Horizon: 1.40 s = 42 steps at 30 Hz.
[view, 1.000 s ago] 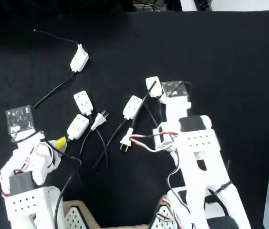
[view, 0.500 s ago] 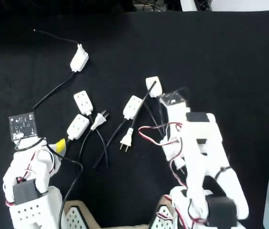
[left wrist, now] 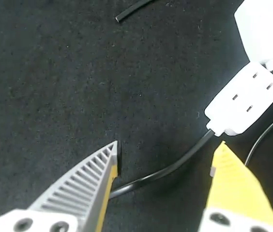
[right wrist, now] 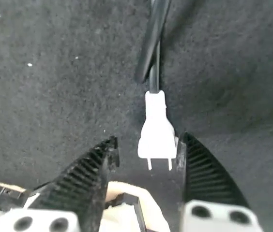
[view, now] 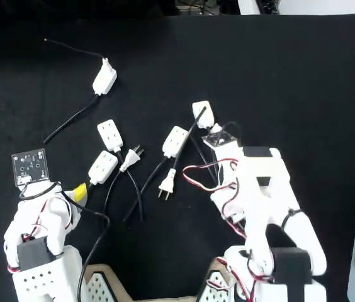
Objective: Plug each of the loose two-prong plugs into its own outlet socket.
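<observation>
Two claws stand spread over the black cloth table [view: 291,63], and neither holds anything. At the lower left of the high view, the left claw [left wrist: 168,147] has its grey and yellow fingers apart astride a thin black cord [left wrist: 175,166]. That cord's white rectangular four-slot outlet socket [left wrist: 245,104] lies just past the yellow fingertip. Closing here would probably catch the cord rather than the socket body, and any pull would drag the socket askew.

In the middle, a loose white two-prong plug [view: 130,158] and a lower white plug [view: 165,184] lie among crossing cords. A tug on one lead could shift the neighbouring sockets.

Right of centre, the right claw [right wrist: 148,140] is open around a small flat white plug [right wrist: 157,130]. It lies on the cloth close to one black finger, with its prongs pointing back toward the wrist. A squeeze from here may shove it sideways or pinch it crooked. Gripped this way, the prongs would face away from any socket.
</observation>
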Tool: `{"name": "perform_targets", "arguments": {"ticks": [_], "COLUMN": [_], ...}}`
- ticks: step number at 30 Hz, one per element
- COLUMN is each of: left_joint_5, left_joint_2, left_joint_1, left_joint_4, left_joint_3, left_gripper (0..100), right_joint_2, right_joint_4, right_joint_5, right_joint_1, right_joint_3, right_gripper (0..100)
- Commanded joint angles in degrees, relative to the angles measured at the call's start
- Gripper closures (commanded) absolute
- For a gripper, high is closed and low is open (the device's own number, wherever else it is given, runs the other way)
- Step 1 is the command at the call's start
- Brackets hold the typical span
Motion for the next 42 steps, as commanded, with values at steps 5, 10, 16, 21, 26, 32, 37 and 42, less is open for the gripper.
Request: {"name": "perform_targets", "arguments": {"ticks": [5, 10, 16, 21, 26, 32, 37, 42], "left_joint_5": [-0.26, -0.26, -0.26, -0.26, -0.26, -0.26, -0.26, -0.26], "left_joint_2": [-0.53, -0.53, -0.53, -0.53, -0.53, -0.53, -0.53, -0.53], "left_joint_1": [-0.13, 0.04, 0.04, 0.04, 0.04, 0.04, 0.04, 0.04], "left_joint_4": [0.09, 0.0, -0.09, -0.09, -0.09, -0.09, -0.09, -0.09], "left_joint_3": [0.13, 0.48, 0.48, 0.48, 0.48, 0.48, 0.48, 0.48], "left_gripper": [70, 70, 70, 70, 70, 70, 70, 70], "right_joint_2": [9.89, 9.19, -0.92, -9.98, -13.05, -13.05, -12.97, -13.49], "right_joint_4": [-10.02, -11.25, -5.71, -4.4, -12.84, -30.59, -35.78, -28.48], "right_joint_5": [0.53, 0.53, 0.62, 0.53, 0.26, 0.26, 0.26, 0.18], "right_joint_1": [0.88, 1.14, 4.4, 4.22, 3.25, 2.55, 1.05, 1.49], "right_joint_3": [-2.07, -3.21, -6.99, -9.19, -8.22, 0.66, 6.73, 4.18], "right_gripper": [89.1, 98.5, 98.7, 98.7, 98.7, 98.7, 98.4, 88.5]}}
